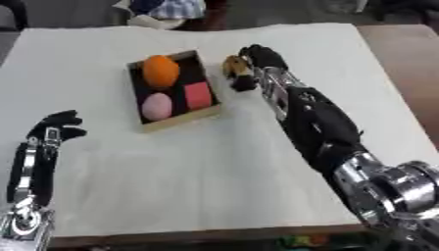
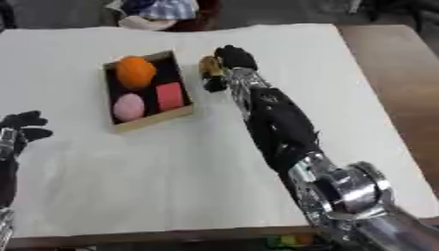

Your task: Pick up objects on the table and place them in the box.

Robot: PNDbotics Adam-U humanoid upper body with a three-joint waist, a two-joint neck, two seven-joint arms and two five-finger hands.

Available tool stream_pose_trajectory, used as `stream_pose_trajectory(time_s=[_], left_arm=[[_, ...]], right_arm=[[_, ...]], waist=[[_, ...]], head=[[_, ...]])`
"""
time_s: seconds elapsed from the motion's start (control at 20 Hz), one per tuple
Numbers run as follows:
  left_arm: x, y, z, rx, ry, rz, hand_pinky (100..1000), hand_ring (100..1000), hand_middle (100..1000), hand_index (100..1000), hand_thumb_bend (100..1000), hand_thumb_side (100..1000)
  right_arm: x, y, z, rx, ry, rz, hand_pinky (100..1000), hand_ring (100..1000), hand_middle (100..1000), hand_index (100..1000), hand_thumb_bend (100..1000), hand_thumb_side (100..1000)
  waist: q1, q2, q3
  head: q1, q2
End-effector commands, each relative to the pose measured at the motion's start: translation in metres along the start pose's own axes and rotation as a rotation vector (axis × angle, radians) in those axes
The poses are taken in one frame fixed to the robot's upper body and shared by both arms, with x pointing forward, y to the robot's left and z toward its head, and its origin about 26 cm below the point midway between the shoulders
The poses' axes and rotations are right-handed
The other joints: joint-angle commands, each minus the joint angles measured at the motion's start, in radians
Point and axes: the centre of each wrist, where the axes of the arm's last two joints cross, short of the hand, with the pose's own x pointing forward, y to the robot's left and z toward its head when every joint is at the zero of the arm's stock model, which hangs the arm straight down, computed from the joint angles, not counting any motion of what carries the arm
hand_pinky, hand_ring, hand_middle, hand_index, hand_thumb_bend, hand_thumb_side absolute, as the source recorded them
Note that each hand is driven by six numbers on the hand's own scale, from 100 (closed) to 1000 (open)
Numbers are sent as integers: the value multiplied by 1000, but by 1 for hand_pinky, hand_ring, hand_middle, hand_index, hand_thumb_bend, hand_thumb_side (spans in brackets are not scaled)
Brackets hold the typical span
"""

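Your right hand (image 1: 257, 61) reaches out over the white-covered desk (image 1: 214, 186), arm coming in from the lower right. Its fingers are curled round a small brownish-yellow object (image 1: 233, 65), shape too blurred to make out. Hand and object sit just beside the right wall of the shallow wooden box with the dark inside (image 1: 182, 121), near its far right corner. Object is outside the box, not in it. You can't tell whether it touches the desk or is lifted.

Inside the box: round orange ball (image 1: 160, 70) at the far end, pale pink round object (image 1: 157, 106) at the near left, flat pink-red square block (image 1: 198, 95) at the near right. Ball sits close to both pink things; pink round one and square block lie side by side.

Box lies askew on the desk, its long side running from far to near, left of centre.

Your left hand (image 1: 57, 127) is idle at the lower left, fingers pointing right and relaxed, holding nothing, well apart from the box. Its arm runs down to the bottom left corner.

Beyond the far desk edge there is a heap of cloth, blue and white (image 1: 163, 10), too blurred to name further.
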Motion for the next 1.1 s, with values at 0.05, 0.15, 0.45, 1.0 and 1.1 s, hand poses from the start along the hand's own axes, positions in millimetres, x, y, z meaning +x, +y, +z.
stream_pose_trajectory(time_s=[0.05, 0.15, 0.45, 1.0, 1.1], left_arm=[[9, 1, -6, -8, -38, -2, 759, 608, 627, 763, 100, 944], [10, 0, -6, -11, -40, -1, 759, 607, 627, 763, 100, 945], [10, 0, -7, -13, -40, 1, 759, 607, 626, 763, 100, 945], [10, 1, -7, -7, -39, 0, 758, 606, 626, 763, 100, 943], [10, 1, -6, -6, -39, -1, 758, 606, 626, 763, 100, 944]], right_arm=[[1, -15, -2, -47, 12, 17, 830, 822, 812, 866, 114, 414], [-1, -13, -2, -39, 28, 29, 828, 822, 807, 843, 100, 368], [-6, -13, -2, -99, 86, 68, 789, 759, 706, 528, 100, 100], [3, -55, -3, -466, 15, 1, 763, 693, 605, 328, 100, 100], [10, -64, -3, -479, -47, -7, 766, 698, 610, 332, 100, 100]], waist=[[18, 1, 6], [18, 3, 12], [19, 5, 14], [19, 0, -5], [18, -1, -7]], head=[[-10, -2], [-13, -2], [-16, -2], [-13, -2], [-12, -2]])
